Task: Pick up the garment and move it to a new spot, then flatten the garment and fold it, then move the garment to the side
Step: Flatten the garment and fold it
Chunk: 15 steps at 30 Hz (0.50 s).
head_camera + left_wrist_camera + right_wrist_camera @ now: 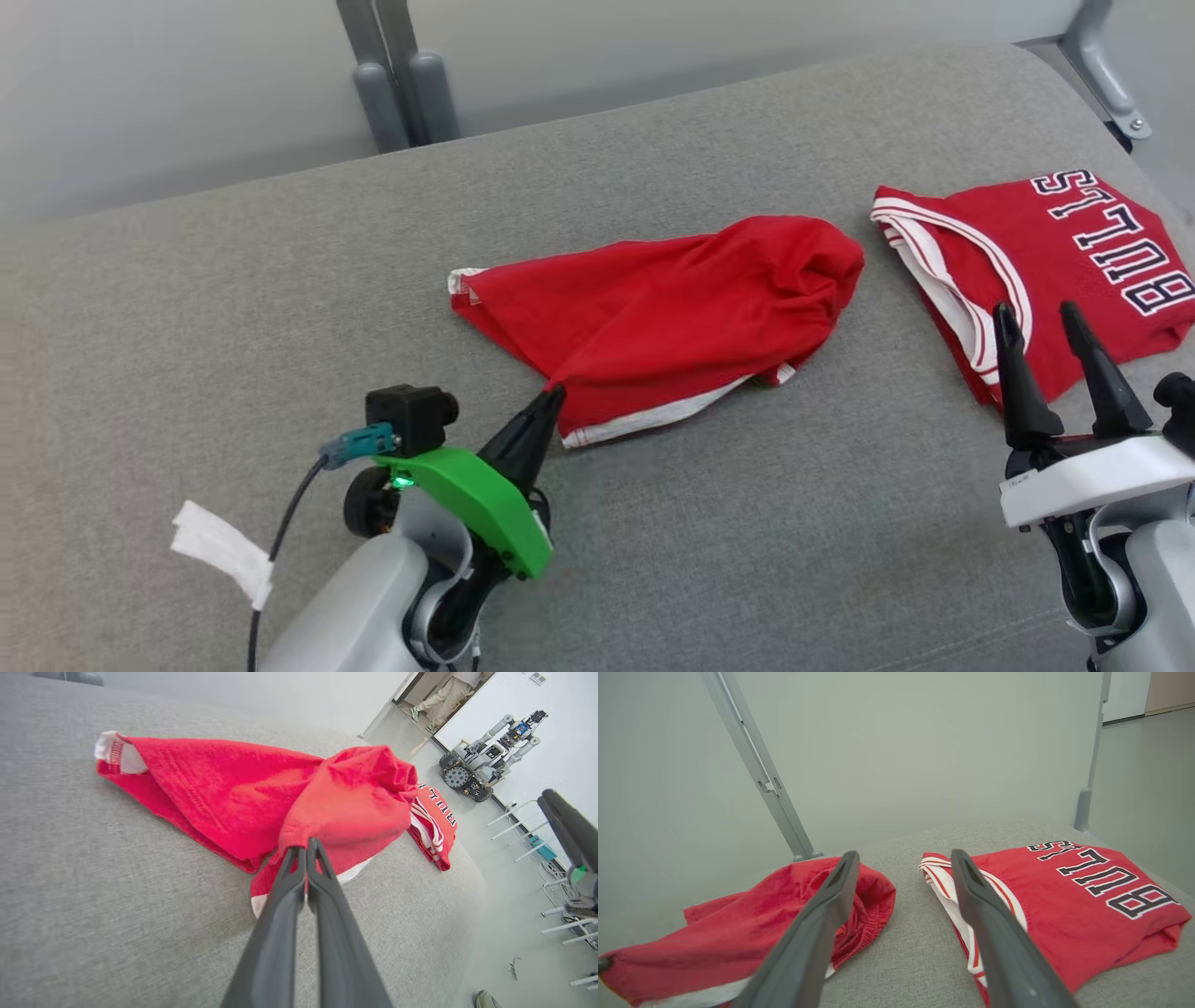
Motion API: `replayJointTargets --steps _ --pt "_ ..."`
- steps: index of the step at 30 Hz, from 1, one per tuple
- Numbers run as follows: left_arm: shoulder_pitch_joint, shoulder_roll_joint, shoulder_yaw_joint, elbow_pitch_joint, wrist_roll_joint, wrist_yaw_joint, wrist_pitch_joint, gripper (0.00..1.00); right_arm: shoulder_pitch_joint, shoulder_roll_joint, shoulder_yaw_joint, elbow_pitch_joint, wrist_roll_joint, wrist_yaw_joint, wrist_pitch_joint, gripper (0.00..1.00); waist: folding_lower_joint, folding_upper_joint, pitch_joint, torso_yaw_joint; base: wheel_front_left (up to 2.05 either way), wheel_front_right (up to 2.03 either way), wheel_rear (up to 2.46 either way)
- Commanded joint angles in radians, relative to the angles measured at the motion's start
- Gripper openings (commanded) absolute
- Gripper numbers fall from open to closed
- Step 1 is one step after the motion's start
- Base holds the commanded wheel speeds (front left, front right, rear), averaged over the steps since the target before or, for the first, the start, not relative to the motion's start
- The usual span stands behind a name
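The crumpled red garment (672,308) with white trim lies bunched in the middle of the grey padded table (233,308). My left gripper (555,397) is shut on its near left corner, and the left wrist view shows red cloth pinched between the closed fingertips of that gripper (306,847), with the garment (233,788) spreading beyond them. My right gripper (1036,313) stands open at the lower right, over the near edge of a folded red jersey (1055,261), with nothing between its fingers. In the right wrist view the right gripper (903,856) points between the garment (738,933) and the jersey (1064,896).
The folded jersey with black letters takes up the table's right end. A white strip of tape (219,546) hangs by my left forearm. Grey frame posts (401,84) stand behind the table. Beyond the table's end are another robot (486,760), a person's legs (444,695) and chairs.
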Motion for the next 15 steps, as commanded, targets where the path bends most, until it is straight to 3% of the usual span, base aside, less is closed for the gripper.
replayJointTargets --steps 1,7,15 --pt "0.028 0.026 0.015 -0.023 -0.012 0.015 -0.004 0.0 0.016 -0.002 0.0 0.004 0.002 0.001 -0.002 1.0 0.0 0.0 -0.033 0.059 0.0 0.0 0.0" --pt "0.112 0.123 0.087 -0.147 -0.049 0.089 0.013 0.0 0.027 -0.01 0.029 0.023 0.009 0.001 -0.002 1.0 0.0 0.0 -0.053 0.116 0.0 0.0 0.0" --pt "0.217 0.213 0.156 -0.21 -0.084 0.176 0.021 0.0 0.016 -0.033 0.057 0.048 0.025 0.001 0.012 1.0 0.0 0.0 -0.06 0.124 0.0 0.0 0.0"
